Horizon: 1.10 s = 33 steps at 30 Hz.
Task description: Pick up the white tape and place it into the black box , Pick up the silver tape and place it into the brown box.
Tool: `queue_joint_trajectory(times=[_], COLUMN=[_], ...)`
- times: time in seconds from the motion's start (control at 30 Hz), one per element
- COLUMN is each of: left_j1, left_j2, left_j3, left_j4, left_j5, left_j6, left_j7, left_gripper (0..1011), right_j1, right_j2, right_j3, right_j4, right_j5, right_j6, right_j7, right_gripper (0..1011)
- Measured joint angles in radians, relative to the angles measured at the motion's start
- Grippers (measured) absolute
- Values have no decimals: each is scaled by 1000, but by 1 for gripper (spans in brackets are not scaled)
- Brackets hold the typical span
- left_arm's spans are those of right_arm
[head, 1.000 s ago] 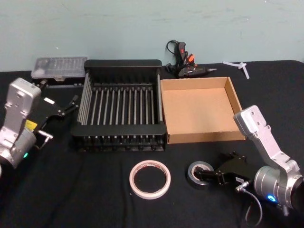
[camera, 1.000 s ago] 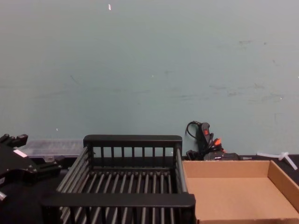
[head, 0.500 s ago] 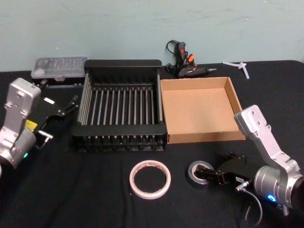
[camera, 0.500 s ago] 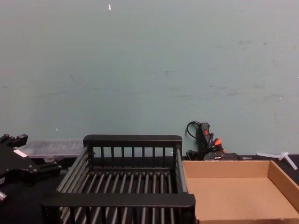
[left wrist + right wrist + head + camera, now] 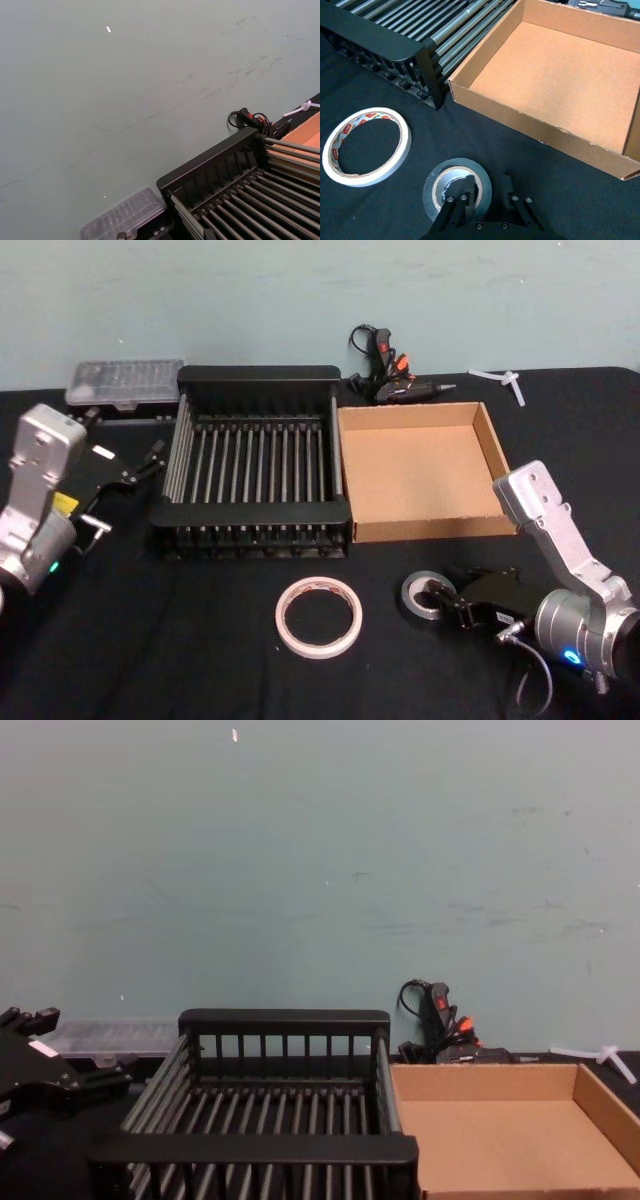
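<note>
The silver tape (image 5: 413, 590) lies on the black cloth in front of the brown box (image 5: 420, 470). My right gripper (image 5: 448, 598) is closing on its wall: in the right wrist view one finger (image 5: 464, 192) sits inside the core of the silver tape (image 5: 440, 182), the other outside the rim. The white tape (image 5: 318, 584) lies flat to its left, in front of the black box (image 5: 255, 515), and also appears as the white tape (image 5: 406, 142) in the right wrist view. My left gripper (image 5: 145, 462) is parked open beside the crate's left side.
A clear plastic case (image 5: 125, 383) sits behind the crate at the back left. A black glue gun (image 5: 385, 375) and a white plastic piece (image 5: 505, 380) lie behind the cardboard tray. Bare cloth stretches along the table's front.
My right gripper's fingers are closing on the silver tape's wall, and the roll has shifted slightly toward the brown box. The left arm has stayed still.
</note>
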State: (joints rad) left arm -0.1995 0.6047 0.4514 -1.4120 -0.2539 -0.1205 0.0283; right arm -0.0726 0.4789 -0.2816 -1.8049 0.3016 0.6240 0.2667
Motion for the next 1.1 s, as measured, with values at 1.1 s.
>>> queue_joint_trajectory(times=[1.1], left_j1=[0], left_j2=[0], left_j3=[0], left_j4=[0], left_j5=[0], left_j6=[0], left_j7=[0], left_gripper=[1001], right_j1=[13], right_j2=[3], right_j3=[53], right_j4=[-56], right_j5=[4], right_j6=[-47], right_j7=[22], right_gripper=[174])
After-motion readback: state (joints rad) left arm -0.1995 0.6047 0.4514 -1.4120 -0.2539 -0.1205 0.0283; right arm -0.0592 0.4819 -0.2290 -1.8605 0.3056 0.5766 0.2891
